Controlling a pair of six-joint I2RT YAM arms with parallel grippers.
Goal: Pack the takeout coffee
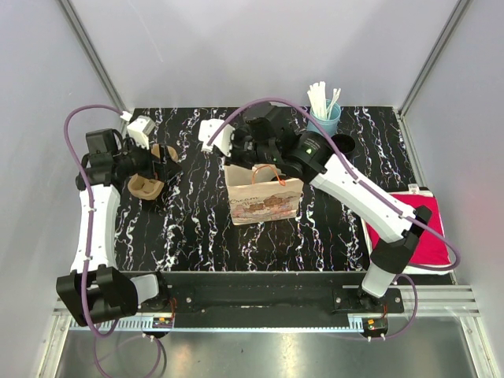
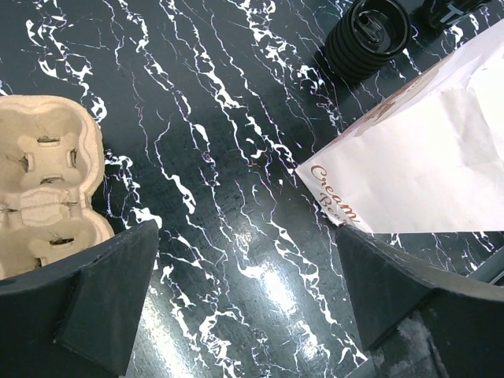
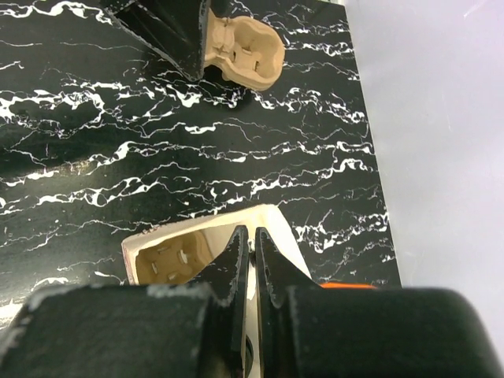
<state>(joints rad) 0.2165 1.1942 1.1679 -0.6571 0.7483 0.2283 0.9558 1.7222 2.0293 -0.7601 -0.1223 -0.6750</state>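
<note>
The right pincer (image 3: pixel 253 240) was pressed together on what looked like a thin white straw, with the open paper bag directly beneath it. One cup carrier (image 3: pixel 169 264) sat inside the bag's mouth, just beside the tips. That thin straw could have slipped free if the jaws loosened, and the upright bag could have tipped over if the arm bumped it. Farther off, the left pincer (image 2: pixel 244 236) hung with its jaws wide apart above the bare table (image 2: pixel 236 142). A second cup carrier (image 2: pixel 47 181) lay just beside one of its fingers, and the bag stood near the other. A careless reach there might have nudged the bag or shoved that carrier away instead of straddling it.
</note>
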